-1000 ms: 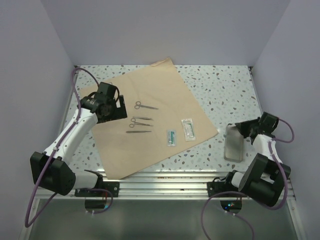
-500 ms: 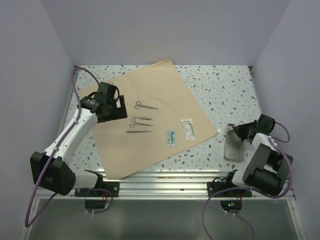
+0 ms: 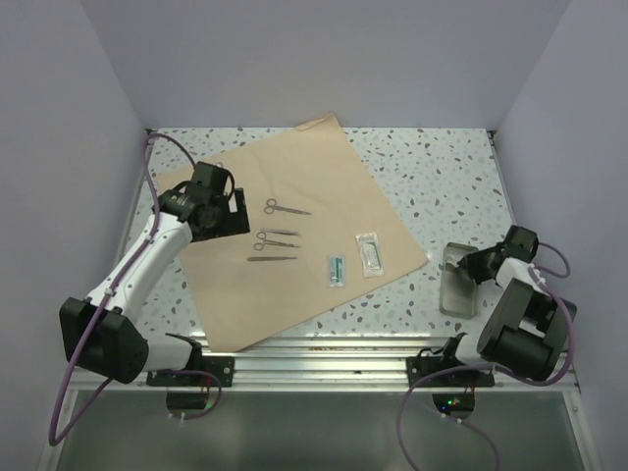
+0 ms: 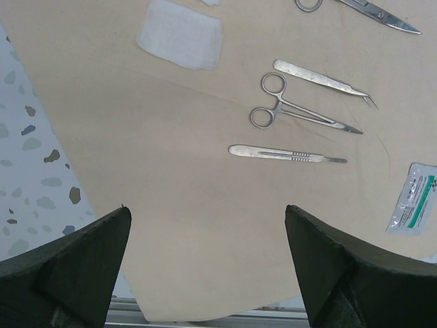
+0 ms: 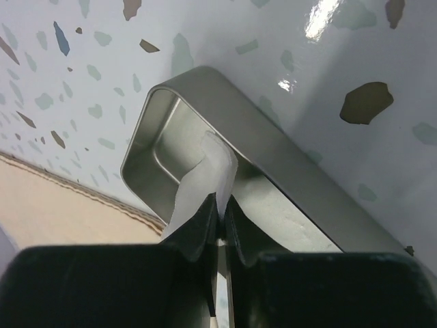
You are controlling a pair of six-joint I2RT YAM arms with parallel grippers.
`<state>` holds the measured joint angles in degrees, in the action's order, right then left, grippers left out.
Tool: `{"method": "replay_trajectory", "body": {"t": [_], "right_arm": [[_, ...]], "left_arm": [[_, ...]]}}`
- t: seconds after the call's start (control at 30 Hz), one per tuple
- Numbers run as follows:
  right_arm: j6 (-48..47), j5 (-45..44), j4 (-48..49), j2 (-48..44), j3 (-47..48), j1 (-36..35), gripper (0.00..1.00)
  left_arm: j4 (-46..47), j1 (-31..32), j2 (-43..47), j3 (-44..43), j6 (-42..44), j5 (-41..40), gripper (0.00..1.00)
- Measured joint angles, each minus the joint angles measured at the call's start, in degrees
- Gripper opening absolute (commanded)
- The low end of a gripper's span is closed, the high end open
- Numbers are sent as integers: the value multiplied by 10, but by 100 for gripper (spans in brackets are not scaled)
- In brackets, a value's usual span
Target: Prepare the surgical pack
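Observation:
The surgical pack (image 3: 294,177) is a wide flat tan sheet spread on the table; it also fills the left wrist view (image 4: 171,205). My left gripper (image 3: 228,211) hovers over the sheet's left part, open and empty (image 4: 207,209). My right gripper (image 3: 469,263) is at the far end of a small metal tray (image 3: 457,292), right of the sheet. In the right wrist view it is shut (image 5: 222,201) on a thin white sheet (image 5: 205,167) that curls up out of the tray (image 5: 205,72).
On the tan sheet lie scissors (image 3: 285,208), forceps (image 4: 300,113), tweezers (image 4: 321,80), a scalpel handle (image 4: 287,155), a white gauze pad (image 4: 181,34) and two sealed packets (image 3: 337,269) (image 3: 369,253). Walls close in the table on three sides.
My right gripper has dropped and moved slightly toward me, down to the far end of the metal tray. The left arm and the things on the sheet have not moved.

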<state>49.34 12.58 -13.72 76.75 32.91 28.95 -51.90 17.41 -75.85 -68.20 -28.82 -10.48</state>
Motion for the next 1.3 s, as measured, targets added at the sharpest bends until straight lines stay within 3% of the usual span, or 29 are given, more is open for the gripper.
{"method": "replay_trajectory", "body": {"t": [0.13, 0.27, 0.43, 0.57, 0.8, 0.9, 0.93, 1.07, 1.3], "right_arm": [[-21, -12, -30, 8, 26, 0, 35], [-38, -21, -62, 8, 50, 0, 45], [-51, -28, -129, 0, 73, -1, 42], [-64, -38, -185, -22, 90, -9, 34], [-72, -40, -183, -9, 93, -16, 2], [-74, -42, -180, 21, 94, -37, 6], [-76, -43, -187, 29, 99, -52, 17], [-93, -62, -238, 59, 184, -155, 35], [-145, -75, -282, 102, 365, -328, 40]], "left_arm": [[0, 0, 0, 6, 1, 1, 99], [3, 0, 2, 15, 4, 3, 99], [4, 0, 6, 28, 10, 8, 98], [6, 0, 15, 42, 12, 9, 98], [4, -1, 25, 57, 14, 7, 97], [3, -6, 25, 57, 14, 0, 95], [1, -11, 25, 57, 14, -2, 94], [-1, -38, 17, 48, 8, -7, 91], [29, -101, -29, 59, -22, 40, 75]]}}
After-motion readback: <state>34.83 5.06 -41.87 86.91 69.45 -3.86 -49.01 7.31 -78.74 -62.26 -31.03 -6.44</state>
